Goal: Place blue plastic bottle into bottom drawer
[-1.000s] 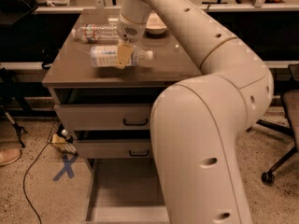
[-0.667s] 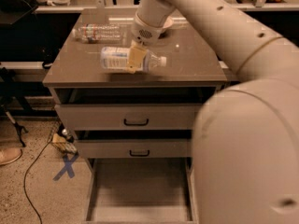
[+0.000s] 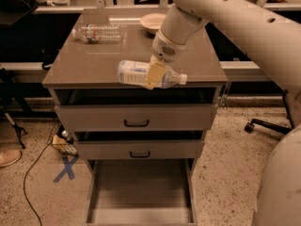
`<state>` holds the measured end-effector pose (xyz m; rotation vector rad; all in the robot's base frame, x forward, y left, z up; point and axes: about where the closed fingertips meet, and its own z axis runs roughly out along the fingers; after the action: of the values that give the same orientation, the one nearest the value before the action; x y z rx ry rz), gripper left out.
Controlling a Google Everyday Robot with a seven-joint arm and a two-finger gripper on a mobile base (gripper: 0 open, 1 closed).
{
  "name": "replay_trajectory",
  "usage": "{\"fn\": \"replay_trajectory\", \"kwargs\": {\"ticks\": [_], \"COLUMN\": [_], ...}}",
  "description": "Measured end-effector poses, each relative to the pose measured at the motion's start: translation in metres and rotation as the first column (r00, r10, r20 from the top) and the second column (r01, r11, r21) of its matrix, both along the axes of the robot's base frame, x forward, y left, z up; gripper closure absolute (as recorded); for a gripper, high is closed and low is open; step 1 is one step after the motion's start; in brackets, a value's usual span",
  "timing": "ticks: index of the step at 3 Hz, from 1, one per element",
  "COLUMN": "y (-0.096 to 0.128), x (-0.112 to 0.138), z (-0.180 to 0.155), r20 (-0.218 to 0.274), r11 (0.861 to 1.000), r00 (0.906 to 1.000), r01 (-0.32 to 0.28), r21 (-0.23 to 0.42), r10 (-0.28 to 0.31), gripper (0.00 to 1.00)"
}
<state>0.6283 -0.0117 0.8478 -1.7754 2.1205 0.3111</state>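
The blue plastic bottle [image 3: 136, 73] lies on its side in the air over the front edge of the cabinet top, its white cap pointing right. My gripper [image 3: 155, 74] is shut on the bottle's middle, reaching down from the arm at the upper right. The bottom drawer [image 3: 141, 192] is pulled wide open below, showing a plain grey floor with nothing in it. The bottle hangs well above the drawer, roughly over its middle.
A clear crinkled bottle [image 3: 98, 33] lies at the back left of the cabinet top [image 3: 80, 65]. A shallow bowl [image 3: 152, 21] sits at the back. The two upper drawers [image 3: 136, 119] are slightly open. A chair base [image 3: 263, 125] stands right. A cable and blue X mark [image 3: 65, 167] lie on the floor left.
My gripper has carried the blue bottle forward from the middle of the cabinet top to its front edge. My arm has moved aside, showing more of the open bottom drawer.
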Motion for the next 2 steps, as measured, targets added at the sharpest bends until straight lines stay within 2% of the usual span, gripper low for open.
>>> {"fn": "replay_trajectory", "kwargs": {"ticks": [1, 2], "y": [-0.004, -0.017], "x": [-0.002, -0.027], "z": [0.002, -0.005], "r20": [0.004, -0.009], "r11": [1.000, 1.000], "r00": [1.0000, 0.9999], "r01": [-0.004, -0.009], "r21": [-0.003, 0.006], "r10": [0.004, 0.009], "gripper": [1.00, 1.00]}}
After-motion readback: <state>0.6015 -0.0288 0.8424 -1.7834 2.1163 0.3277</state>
